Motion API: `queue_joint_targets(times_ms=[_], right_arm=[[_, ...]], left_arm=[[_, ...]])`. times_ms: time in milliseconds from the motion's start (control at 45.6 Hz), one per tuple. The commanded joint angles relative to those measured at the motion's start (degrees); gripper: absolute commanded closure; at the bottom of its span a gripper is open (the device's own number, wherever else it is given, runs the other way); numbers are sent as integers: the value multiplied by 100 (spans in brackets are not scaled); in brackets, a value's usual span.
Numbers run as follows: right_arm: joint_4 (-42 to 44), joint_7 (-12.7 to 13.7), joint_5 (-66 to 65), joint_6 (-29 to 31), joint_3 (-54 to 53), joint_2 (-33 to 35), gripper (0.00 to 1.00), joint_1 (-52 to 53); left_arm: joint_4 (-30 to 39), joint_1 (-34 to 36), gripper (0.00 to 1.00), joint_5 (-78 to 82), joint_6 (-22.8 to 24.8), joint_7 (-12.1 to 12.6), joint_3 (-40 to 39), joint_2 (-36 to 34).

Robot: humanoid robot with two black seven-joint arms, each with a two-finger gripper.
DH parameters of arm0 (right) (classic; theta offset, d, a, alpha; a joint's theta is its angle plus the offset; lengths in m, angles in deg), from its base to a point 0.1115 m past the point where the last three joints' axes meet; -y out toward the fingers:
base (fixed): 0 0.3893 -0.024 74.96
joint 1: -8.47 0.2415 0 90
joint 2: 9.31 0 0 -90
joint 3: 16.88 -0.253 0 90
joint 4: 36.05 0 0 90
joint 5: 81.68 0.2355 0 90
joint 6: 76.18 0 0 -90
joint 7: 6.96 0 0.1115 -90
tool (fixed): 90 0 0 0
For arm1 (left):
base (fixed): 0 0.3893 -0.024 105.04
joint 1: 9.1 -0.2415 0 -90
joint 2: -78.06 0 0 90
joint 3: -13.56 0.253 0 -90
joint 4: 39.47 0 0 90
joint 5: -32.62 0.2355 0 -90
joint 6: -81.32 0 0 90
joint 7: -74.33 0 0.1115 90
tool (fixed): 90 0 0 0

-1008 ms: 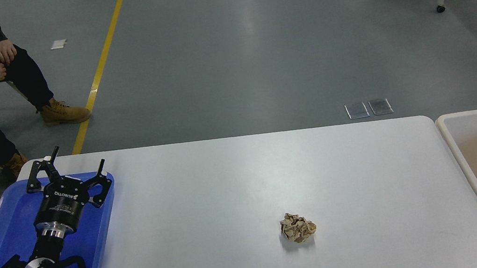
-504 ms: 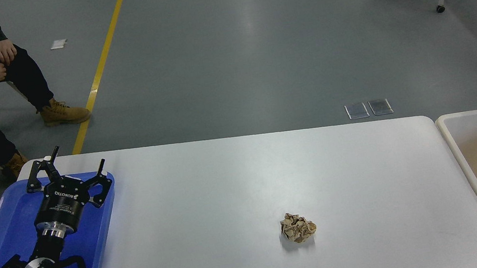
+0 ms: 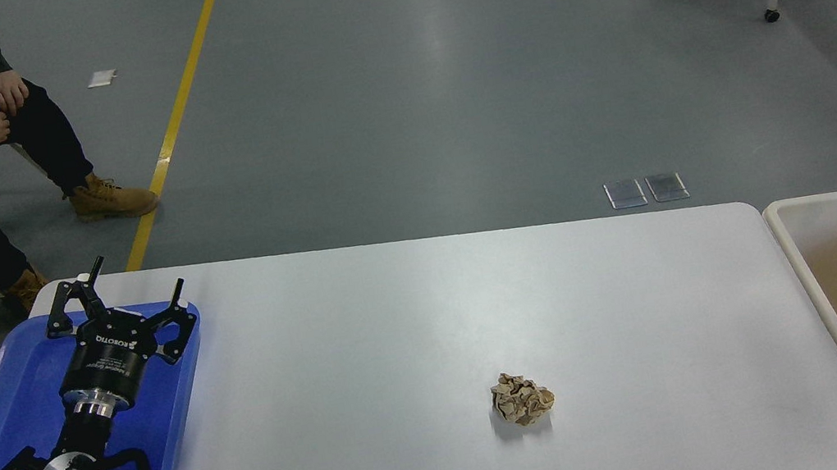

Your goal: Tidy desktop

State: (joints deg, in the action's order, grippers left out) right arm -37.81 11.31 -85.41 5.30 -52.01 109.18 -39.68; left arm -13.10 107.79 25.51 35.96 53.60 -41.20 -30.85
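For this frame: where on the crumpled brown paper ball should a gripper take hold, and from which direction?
Grip the crumpled brown paper ball across its middle, coming straight down from above. It is a roughly round, creased wad lying alone on the desktop, with bare surface all round, so the fingers can likely straddle it from any side. The left gripper stands open over the blue tray.

The left tool (image 3: pixel 133 298) hangs spread wide over a blue tray (image 3: pixel 11 395). A crumpled brown paper ball (image 3: pixel 523 399) sits alone on the white worktop (image 3: pixel 401 337), well apart from it.
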Motion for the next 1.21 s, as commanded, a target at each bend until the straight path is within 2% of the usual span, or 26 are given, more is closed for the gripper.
queue_joint_targets(times_ms=[0, 88, 548, 723, 987, 1184], right_arm=[[0, 2, 4, 0, -188, -37, 72, -212], [0, -34, 4, 35, -188, -28, 0, -220], [-9, -42, 4, 79, -161, 139, 0, -220], [-70, -42, -22, 131, 32, 358, 0, 78], [-606, -34, -31, 193, 1683, 736, 0, 1554], [-1915, -42, -110, 105, 2703, 1237, 0, 2380]], left_arm=[[0, 0, 1, 0, -8, -2, 0, 1], [0, 0, 1, 0, -8, -2, 0, 1], [0, 0, 1, 0, -8, -2, 0, 1], [0, 0, 1, 0, -8, -2, 0, 1], [0, 9, 1, 0, -8, -2, 0, 1], [0, 9, 1, 0, -8, -2, 0, 1]])
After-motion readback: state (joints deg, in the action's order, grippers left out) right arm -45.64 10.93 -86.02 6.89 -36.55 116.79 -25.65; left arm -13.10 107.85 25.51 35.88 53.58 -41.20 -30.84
